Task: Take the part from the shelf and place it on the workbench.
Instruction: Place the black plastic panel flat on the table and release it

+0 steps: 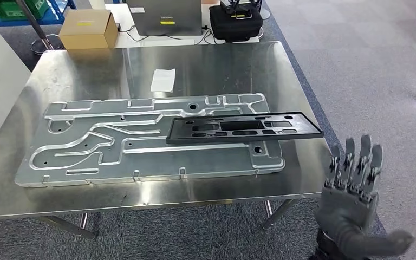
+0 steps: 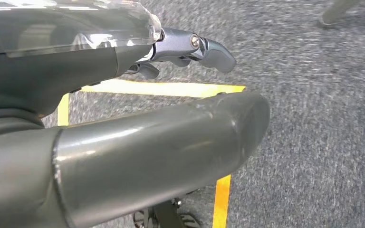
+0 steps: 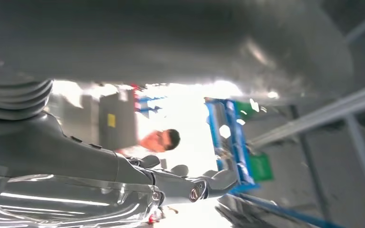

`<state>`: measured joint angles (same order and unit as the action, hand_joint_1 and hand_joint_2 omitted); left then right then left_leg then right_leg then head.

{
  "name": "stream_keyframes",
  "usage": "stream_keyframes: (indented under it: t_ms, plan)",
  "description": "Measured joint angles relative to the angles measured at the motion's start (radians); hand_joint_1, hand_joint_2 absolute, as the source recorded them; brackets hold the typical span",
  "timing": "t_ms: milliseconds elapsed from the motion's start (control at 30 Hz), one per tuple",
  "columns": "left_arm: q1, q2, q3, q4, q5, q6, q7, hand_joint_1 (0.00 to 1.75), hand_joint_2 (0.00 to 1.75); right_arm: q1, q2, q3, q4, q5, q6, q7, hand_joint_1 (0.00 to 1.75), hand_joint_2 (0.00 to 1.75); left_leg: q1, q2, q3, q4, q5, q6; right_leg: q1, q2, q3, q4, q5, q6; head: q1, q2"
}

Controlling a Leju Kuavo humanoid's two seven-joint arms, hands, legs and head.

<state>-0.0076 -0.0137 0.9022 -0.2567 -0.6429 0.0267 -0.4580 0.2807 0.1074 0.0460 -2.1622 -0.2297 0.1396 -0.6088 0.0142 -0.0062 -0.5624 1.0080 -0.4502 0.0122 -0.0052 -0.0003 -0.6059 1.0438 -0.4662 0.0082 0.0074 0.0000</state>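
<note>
Black frame part (image 1: 244, 128) flat on grey machined plate (image 1: 141, 142) atop steel counter (image 1: 238, 65), right hand (image 1: 353, 187) empty, fingers spread, beside counter edge, left hand (image 2: 123, 156) over carpet, grasp indiscernible, person (image 3: 159, 141) in right wrist view.

Right robot hand (image 1: 352, 179) raised, empty, fingers (image 1: 364, 154) extended and apart.

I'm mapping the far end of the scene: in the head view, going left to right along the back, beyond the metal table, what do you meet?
Cardboard box → grey laptop → black case.
</note>
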Motion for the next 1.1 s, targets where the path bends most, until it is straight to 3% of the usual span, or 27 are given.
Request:
stream_keyframes:
  t_ms: [67, 133, 167, 200, 267, 333, 400, 467, 500, 533, 600, 633, 667, 733, 767, 800, 867, 900, 967, 1000, 1033, 1100]
  plan:
    - [0.001, -0.013, 0.029, 0.000, -0.008, -0.003, 0.000, 0.00, 0.00, 0.059, 0.065, -0.156, 0.041, -0.025, 0.180, 0.002, 0.00, 0.00, 0.002, 0.005, -0.011, -0.006, 0.014, 0.013, -0.003, 0.002, -0.030, 0.088, -0.079, 0.008, 0.002, 0.000]
    - [0.001, -0.025, 0.057, -0.001, -0.017, -0.005, 0.000, 0.00, 0.00, 0.090, 0.115, -0.304, 0.109, -0.055, 0.285, -0.002, 0.00, 0.00, 0.000, 0.008, -0.030, -0.005, 0.026, 0.018, -0.007, 0.001, -0.063, 0.205, -0.153, 0.014, 0.004, 0.000]
    - [0.001, -0.031, 0.069, -0.001, -0.021, -0.005, 0.000, 0.00, 0.00, 0.098, 0.132, -0.370, 0.150, -0.071, 0.313, 0.000, 0.00, 0.00, -0.001, 0.008, -0.041, -0.004, 0.034, 0.017, -0.008, 0.001, -0.064, 0.237, -0.162, 0.016, 0.004, 0.000]
    - [0.002, -0.037, 0.083, -0.001, -0.026, -0.004, 0.000, 0.00, 0.00, 0.101, 0.145, -0.437, 0.198, -0.088, 0.337, 0.006, 0.00, 0.00, -0.001, 0.008, -0.052, -0.003, 0.042, 0.016, -0.010, 0.001, -0.048, 0.236, -0.150, 0.016, 0.004, 0.000]
    - [0.002, -0.047, 0.106, -0.002, -0.038, -0.004, 0.000, 0.00, 0.00, 0.091, 0.167, -0.558, 0.294, -0.120, 0.369, 0.020, 0.00, 0.00, -0.002, 0.008, -0.076, 0.002, 0.059, 0.010, -0.011, 0.001, 0.039, 0.135, -0.099, 0.013, 0.005, 0.000]
    - [0.002, -0.055, 0.125, -0.005, -0.048, -0.004, 0.001, 0.00, 0.00, 0.072, 0.183, -0.657, 0.375, -0.135, 0.381, 0.029, 0.00, 0.00, -0.004, 0.007, -0.090, 0.006, 0.074, -0.001, -0.006, 0.001, 0.134, -0.002, -0.086, 0.006, 0.004, 0.000]
    - [0.002, -0.059, 0.142, -0.008, -0.056, -0.004, 0.002, 0.00, 0.00, 0.053, 0.195, -0.732, 0.437, -0.127, 0.384, 0.034, 0.00, 0.00, -0.005, 0.006, -0.091, 0.005, 0.090, -0.014, 0.002, 0.001, 0.165, -0.058, -0.092, -0.002, 0.003, 0.000]
    - [0.002, -0.061, 0.161, -0.010, -0.066, -0.005, 0.002, 0.00, 0.00, 0.035, 0.206, -0.792, 0.488, -0.095, 0.378, 0.035, 0.00, 0.00, -0.002, 0.003, -0.093, 0.003, 0.100, -0.028, 0.002, -0.004, 0.153, -0.059, -0.074, -0.017, 0.004, 0.000]
    - [0.002, -0.062, 0.171, -0.011, -0.071, -0.006, 0.002, 0.00, 0.00, 0.026, 0.209, -0.818, 0.509, -0.074, 0.373, 0.034, 0.00, 0.00, 0.000, 0.002, -0.099, 0.013, 0.082, -0.033, 0.001, -0.008, 0.144, -0.060, -0.063, -0.025, 0.002, 0.000]
    - [0.003, -0.062, 0.179, -0.012, -0.076, -0.007, 0.002, 0.00, 0.00, 0.018, 0.214, -0.840, 0.527, -0.054, 0.367, 0.032, 0.00, 0.00, 0.001, 0.002, -0.108, 0.043, 0.042, -0.037, -0.002, -0.014, 0.132, -0.062, -0.051, -0.034, 0.000, 0.000]
    - [0.002, -0.064, 0.192, -0.012, -0.082, -0.008, 0.002, 0.00, 0.00, 0.007, 0.221, -0.876, 0.554, -0.021, 0.357, 0.028, 0.00, 0.00, 0.003, 0.003, -0.133, 0.152, -0.074, -0.044, -0.002, -0.024, 0.103, -0.061, -0.028, -0.044, -0.006, 0.000]
    - [0.002, -0.065, 0.197, -0.012, -0.085, -0.009, 0.002, 0.00, 0.00, 0.003, 0.224, -0.889, 0.565, -0.007, 0.354, 0.027, 0.00, 0.00, 0.004, 0.003, -0.140, 0.216, -0.116, -0.046, 0.000, -0.029, 0.088, -0.059, -0.017, -0.045, -0.008, 0.000]
    - [0.001, -0.065, 0.202, -0.013, -0.087, -0.009, 0.002, 0.00, 0.00, -0.001, 0.226, -0.900, 0.576, 0.006, 0.352, 0.026, 0.00, 0.00, 0.003, 0.003, -0.138, 0.264, -0.131, -0.048, 0.002, -0.035, 0.071, -0.056, -0.006, -0.046, -0.007, 0.000]
    - [0.001, -0.065, 0.211, -0.014, -0.093, -0.009, 0.002, 0.00, 0.00, -0.012, 0.228, -0.919, 0.597, 0.034, 0.352, 0.027, 0.00, 0.00, 0.003, 0.005, -0.091, 0.277, -0.094, -0.047, 0.004, -0.049, 0.037, -0.045, 0.011, -0.044, -0.008, 0.000]
    - [0.000, -0.065, 0.215, -0.015, -0.096, -0.009, 0.002, 0.00, 0.00, -0.018, 0.229, -0.928, 0.607, 0.049, 0.353, 0.028, 0.00, 0.00, 0.001, 0.011, -0.042, 0.233, -0.067, -0.044, 0.004, -0.056, 0.021, -0.037, 0.018, -0.042, -0.008, 0.000]
    - [-0.001, -0.065, 0.219, -0.015, -0.099, -0.009, 0.002, 0.00, 0.00, -0.022, 0.231, -0.935, 0.615, 0.061, 0.355, 0.030, 0.00, 0.00, -0.002, 0.027, 0.016, 0.164, -0.058, -0.039, 0.005, -0.063, 0.009, -0.029, 0.023, -0.040, -0.008, 0.000]
    - [-0.008, -0.065, 0.225, -0.018, -0.103, -0.009, 0.003, 0.00, 0.00, -0.031, 0.232, -0.948, 0.632, 0.082, 0.358, 0.032, 0.00, 0.00, -0.011, 0.058, 0.111, 0.028, -0.079, -0.025, 0.007, -0.080, -0.004, -0.017, 0.032, -0.031, -0.007, 0.000]
    - [-0.012, -0.065, 0.229, -0.020, -0.104, -0.009, 0.003, 0.00, 0.00, -0.037, 0.233, -0.956, 0.641, 0.092, 0.360, 0.032, 0.00, 0.00, -0.016, 0.066, 0.129, -0.010, -0.093, -0.017, 0.007, -0.090, -0.007, -0.015, 0.039, -0.025, -0.007, 0.000]
    - [-0.013, -0.067, 0.237, -0.022, -0.107, -0.010, 0.003, 0.00, 0.00, -0.051, 0.233, -0.974, 0.660, 0.113, 0.364, 0.033, 0.00, 0.00, -0.017, 0.055, 0.123, -0.032, -0.082, 0.000, 0.004, -0.103, -0.009, -0.016, 0.052, -0.011, -0.006, 0.000]
    - [-0.011, -0.068, 0.241, -0.022, -0.109, -0.010, 0.003, 0.00, 0.00, -0.056, 0.233, -0.982, 0.667, 0.121, 0.366, 0.034, 0.00, 0.00, -0.015, 0.048, 0.115, -0.036, -0.069, 0.008, 0.002, -0.088, -0.013, -0.012, 0.044, -0.003, -0.006, 0.000]
    - [-0.010, -0.070, 0.245, -0.023, -0.110, -0.010, 0.003, 0.00, 0.00, -0.058, 0.233, -0.989, 0.675, 0.127, 0.367, 0.035, 0.00, 0.00, -0.013, 0.042, 0.104, -0.040, -0.055, 0.015, 0.000, -0.065, -0.019, 0.006, 0.015, 0.004, -0.006, 0.000]
    - [-0.010, -0.073, 0.251, -0.023, -0.112, -0.010, 0.004, 0.00, 0.00, -0.061, 0.233, -1.007, 0.692, 0.134, 0.370, 0.038, 0.00, 0.00, -0.011, 0.028, 0.075, -0.042, -0.029, 0.024, -0.003, -0.015, -0.041, 0.095, -0.085, 0.014, -0.002, 0.000]
